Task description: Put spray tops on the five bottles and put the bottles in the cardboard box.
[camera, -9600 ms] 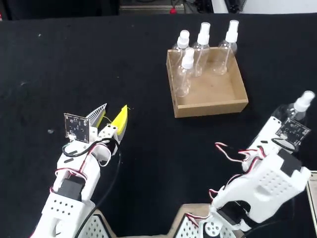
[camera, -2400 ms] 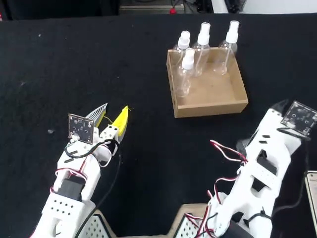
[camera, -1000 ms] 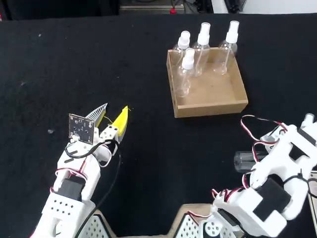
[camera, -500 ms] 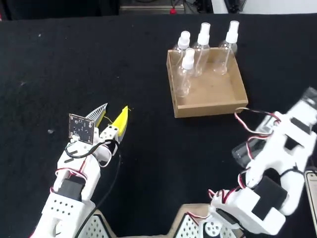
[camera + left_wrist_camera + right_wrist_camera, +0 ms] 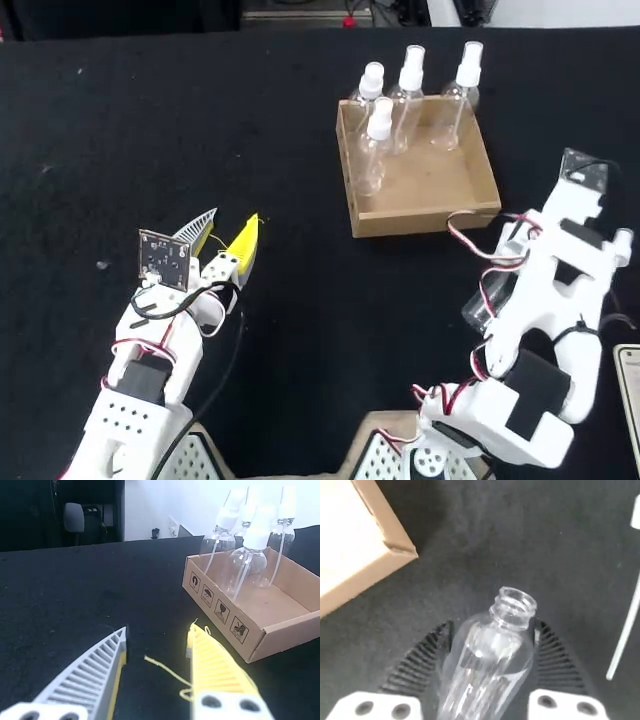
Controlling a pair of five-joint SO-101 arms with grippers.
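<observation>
Right pincer (image 5: 495,626): jaws opening around the body of the fifth bottle (image 5: 492,655), one ribbed finger at each side below the shoulder. The bottle is clear, its threaded neck is open and bears no top, and it lies between the open fingers on the black table (image 5: 250,120).

Loose spray top (image 5: 623,630): white, with a thin dip tube. It lies on the table near the fifth bottle but apart from it, on the side away from the box.

Cardboard box (image 5: 425,215): shallow and open, with one corner close to the right pincer in the right wrist view. Four capped bottles (image 5: 378,135) stand in it toward the far wall, leaving bare floor on the near side.

Left pincer (image 5: 157,630): jaws partly open, one grey and one yellow, holding nothing and touching nothing. It sits raised over the table, well apart from the box.

Step in hand, as judged: capping the last bottle, with four of five already boxed.

Next move, as judged: bring the neck and the loose top together, threading the tube into the opening. The bottle must be kept steady, and the free left pincer looks to be the likely hand for the top. The slim tube and the small mouth leave little margin for aim.
</observation>
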